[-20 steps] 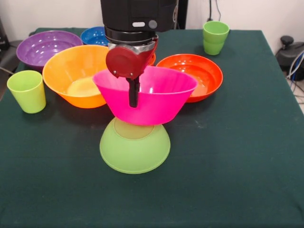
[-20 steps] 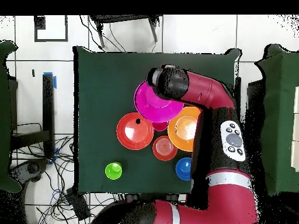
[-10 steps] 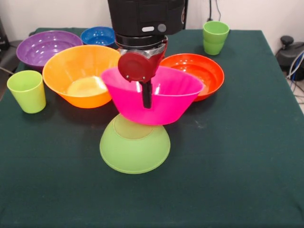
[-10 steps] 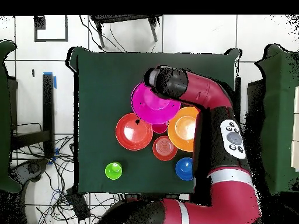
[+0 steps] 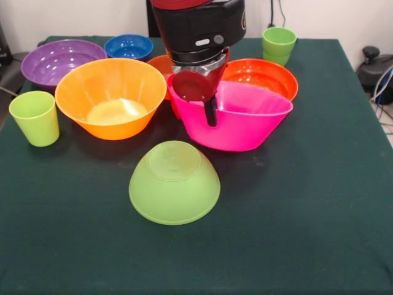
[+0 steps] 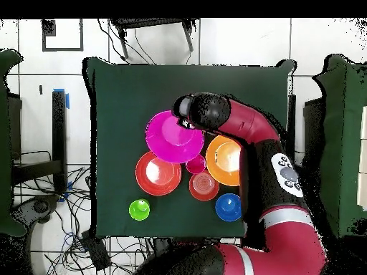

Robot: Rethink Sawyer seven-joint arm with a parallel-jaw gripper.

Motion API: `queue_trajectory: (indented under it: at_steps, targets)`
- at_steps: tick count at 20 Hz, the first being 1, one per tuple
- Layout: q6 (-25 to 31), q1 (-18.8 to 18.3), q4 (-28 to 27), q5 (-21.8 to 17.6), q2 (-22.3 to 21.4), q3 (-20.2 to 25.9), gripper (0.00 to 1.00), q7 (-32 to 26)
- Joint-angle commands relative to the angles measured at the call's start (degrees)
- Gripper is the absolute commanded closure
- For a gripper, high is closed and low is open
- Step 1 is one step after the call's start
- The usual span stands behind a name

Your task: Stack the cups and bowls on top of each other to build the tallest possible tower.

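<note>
Tool [image 5: 210, 110] clamped on the near rim of the big pink bowl [image 5: 236, 126], one black finger down the outside wall, the other inside. Pink bowl tilted, open side up, just behind and to the right of the lime green bowl [image 5: 174, 182] in the front view, off that bowl's base. From overhead, pink bowl [image 6: 174, 136] just beside the arm's black wrist [image 6: 208, 111].

Lime green bowl rim-down on the table [image 5: 319, 203], flat base upward and bare, alone in the foreground. Red-orange bowl [image 5: 263, 74] directly behind the pink bowl, partly hidden by it. Large yellow-orange bowl [image 5: 110, 97] left of the pink bowl, upright. Small dark orange bowl [image 5: 161, 64] peeking out behind the tool, mostly covered. Purple bowl [image 5: 54, 60] and small blue bowl [image 5: 128, 45] farther back on the left. One light green cup [image 5: 35, 117] upright, left of the yellow-orange bowl. Another light green cup [image 5: 278, 45] far back, behind the red-orange bowl.
</note>
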Motion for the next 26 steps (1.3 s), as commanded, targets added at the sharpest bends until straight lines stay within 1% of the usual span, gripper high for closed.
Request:
queue_trajectory:
  at_steps: [1, 3, 7, 12, 14, 16, 19, 20, 21, 23, 26]
  targets:
    - [4.7, -1.7, 8.5, 0.8, 4.3, 7.7, 1.0, -10.4]
    - [4.3, -1.7, 8.2, 0.8, 4.7, 8.0, 1.0, -10.1]
    - [5.1, -1.7, 8.7, 0.5, 3.7, 8.2, 1.0, -9.3]
    - [6.6, -1.3, 10.1, -1.5, -0.5, 5.5, 1.0, -8.6]
    - [8.1, -1.9, 10.3, -2.6, -2.4, 4.3, 1.0, -9.5]
    - [9.1, -2.4, 10.0, -4.1, -4.1, 2.7, 1.0, -10.5]
    - [12.9, -3.8, 9.1, -6.5, -7.6, 1.2, 1.0, -13.7]
    - [13.5, -3.9, 8.7, -7.2, -8.2, 0.7, 1.0, -14.0]
    - [13.9, -3.7, 7.8, -8.9, -9.4, -0.7, 1.0, -14.2]
    - [14.9, -3.8, 6.4, -11.4, -10.7, -2.1, 1.0, -14.7]
    - [16.9, -4.8, 4.2, -14.1, -11.4, -2.2, 1.0, -15.9]
